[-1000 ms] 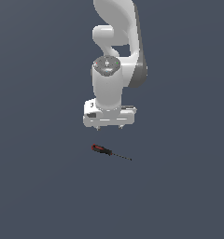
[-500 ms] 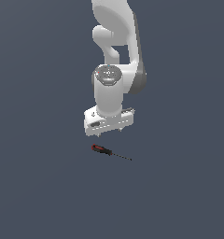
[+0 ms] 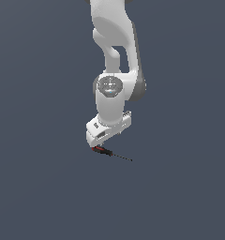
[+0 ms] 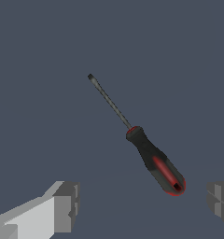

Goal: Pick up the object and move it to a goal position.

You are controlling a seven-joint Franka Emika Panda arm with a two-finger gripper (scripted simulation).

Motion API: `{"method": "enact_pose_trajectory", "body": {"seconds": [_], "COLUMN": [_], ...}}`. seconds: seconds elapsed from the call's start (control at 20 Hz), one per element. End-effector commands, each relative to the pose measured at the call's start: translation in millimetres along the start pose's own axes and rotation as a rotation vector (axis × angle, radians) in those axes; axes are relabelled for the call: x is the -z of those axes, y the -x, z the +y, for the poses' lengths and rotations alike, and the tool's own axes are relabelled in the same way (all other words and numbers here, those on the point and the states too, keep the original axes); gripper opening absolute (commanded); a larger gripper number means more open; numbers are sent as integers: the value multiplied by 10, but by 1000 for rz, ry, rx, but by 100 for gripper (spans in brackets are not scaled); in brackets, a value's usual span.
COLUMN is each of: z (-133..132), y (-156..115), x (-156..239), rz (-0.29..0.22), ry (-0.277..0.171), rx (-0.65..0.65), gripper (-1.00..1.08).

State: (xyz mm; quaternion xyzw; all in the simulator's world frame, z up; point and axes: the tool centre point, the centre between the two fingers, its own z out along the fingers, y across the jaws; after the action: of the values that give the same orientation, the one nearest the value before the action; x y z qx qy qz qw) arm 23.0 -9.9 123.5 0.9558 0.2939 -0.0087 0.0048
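The screwdriver (image 4: 146,149) is seen with a smooth, plastic-looking red-and-black handle and a thin, dark metal shaft. The gripper (image 4: 144,205) is rendered in smooth, matt white with grey fingertips (image 4: 67,205). The dark ground (image 3: 39,187) appears flat and matt.

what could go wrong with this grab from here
1. The end effector is open, and the screwdriver still lies on the ground below and ahead of its fingers, so they may pinch just the tip and tilt or drop it.
2. The handle lies off-centre, nearer one finger, so closing could push it sideways.
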Motion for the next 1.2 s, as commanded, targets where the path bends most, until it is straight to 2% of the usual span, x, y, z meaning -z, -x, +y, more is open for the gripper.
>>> {"method": "enact_pose_trajectory", "body": {"seconds": [0.0, 0.7, 1.15], "z": [14, 79, 101], "y": [-29, -176, -235], "x": [-62, -403, -543], "rz": [0, 9, 17], "ry": [1, 2, 3], "rx": [74, 473, 636], "gripper": [100, 100, 100]}}
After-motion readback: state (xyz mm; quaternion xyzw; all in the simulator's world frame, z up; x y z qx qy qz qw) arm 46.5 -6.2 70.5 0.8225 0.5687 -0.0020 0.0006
